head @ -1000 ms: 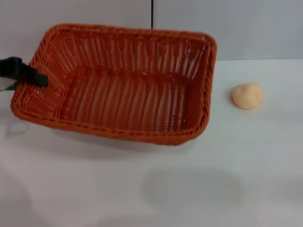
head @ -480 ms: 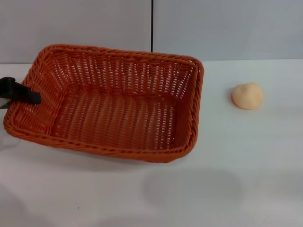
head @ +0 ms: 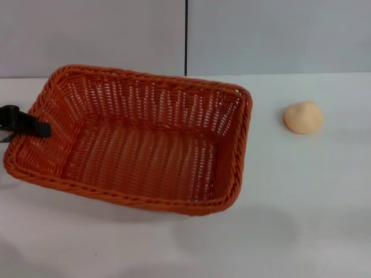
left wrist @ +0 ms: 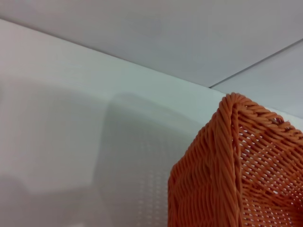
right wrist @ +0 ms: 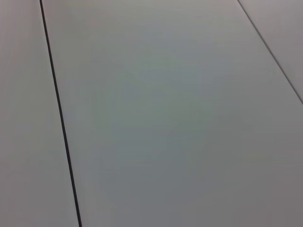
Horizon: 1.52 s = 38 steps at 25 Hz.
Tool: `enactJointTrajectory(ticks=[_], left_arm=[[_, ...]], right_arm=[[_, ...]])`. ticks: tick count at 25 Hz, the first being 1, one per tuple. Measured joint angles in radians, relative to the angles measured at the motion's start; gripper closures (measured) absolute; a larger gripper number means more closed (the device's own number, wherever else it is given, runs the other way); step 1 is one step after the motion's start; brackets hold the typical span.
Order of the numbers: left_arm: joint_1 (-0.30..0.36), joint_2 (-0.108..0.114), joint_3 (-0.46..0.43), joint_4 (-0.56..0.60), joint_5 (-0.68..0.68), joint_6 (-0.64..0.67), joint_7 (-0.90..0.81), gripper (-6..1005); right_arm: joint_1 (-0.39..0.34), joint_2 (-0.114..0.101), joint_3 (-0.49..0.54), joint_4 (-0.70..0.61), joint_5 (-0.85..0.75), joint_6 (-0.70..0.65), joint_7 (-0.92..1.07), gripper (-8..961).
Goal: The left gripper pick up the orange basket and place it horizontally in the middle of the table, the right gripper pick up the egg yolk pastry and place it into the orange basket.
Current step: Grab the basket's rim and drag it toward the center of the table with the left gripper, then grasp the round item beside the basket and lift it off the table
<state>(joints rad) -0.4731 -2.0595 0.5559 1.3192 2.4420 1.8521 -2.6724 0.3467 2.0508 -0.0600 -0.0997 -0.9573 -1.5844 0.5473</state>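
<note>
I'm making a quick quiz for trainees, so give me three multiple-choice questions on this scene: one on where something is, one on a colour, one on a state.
1. Where is the egg yolk pastry?
A. in the basket
B. on the table, right of the basket
C. in a gripper

2. The basket is:
A. blue
B. white
C. orange

3. The basket holds:
A. nothing
B. one pastry
C. two pastries

Answers: 1 B, the pastry sits on the bare table apart from the basket. 2 C, its weave is orange. 3 A, its floor is bare. The left gripper is at the basket's left rim.
</note>
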Motion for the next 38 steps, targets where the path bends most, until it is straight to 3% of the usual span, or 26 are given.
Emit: enactJointTrajectory(ticks=[9,14,23,27,29,38], left_arm=[[0.007,0.004,0.004,-0.024,-0.010,0.015,0.012,768],[0.010,0.004,0.006,-0.025,-0.011,0.018,0.019,576],[0.014,0.014,-0.005,-0.017,-0.044,0.079,0.026,527],[0.024,0.041,-0.011,-0.021,-0.089,0.101,0.024,516],[0.034,0.067,-0.008,-0.028,-0.099,0.097,0.028,513],[0.036,0.077,-0.013,-0.040,-0.072,0.058,0.043,500]], right_arm=[[0.007,0.000,-0.001,0.000,0.000,0.000,0.000,369],[0.012,-0.003,-0.001,0.000,0.000,0.000,0.000,369],[0.012,-0.005,-0.001,0.000,0.000,0.000,0.000,368],[0.013,-0.006,-0.001,0.000,0.000,0.001,0.001,368],[0.015,-0.006,-0.001,0.000,0.000,0.001,0.002,368],[0.019,-0.006,-0.002,0.000,0.000,-0.005,0.003,368]])
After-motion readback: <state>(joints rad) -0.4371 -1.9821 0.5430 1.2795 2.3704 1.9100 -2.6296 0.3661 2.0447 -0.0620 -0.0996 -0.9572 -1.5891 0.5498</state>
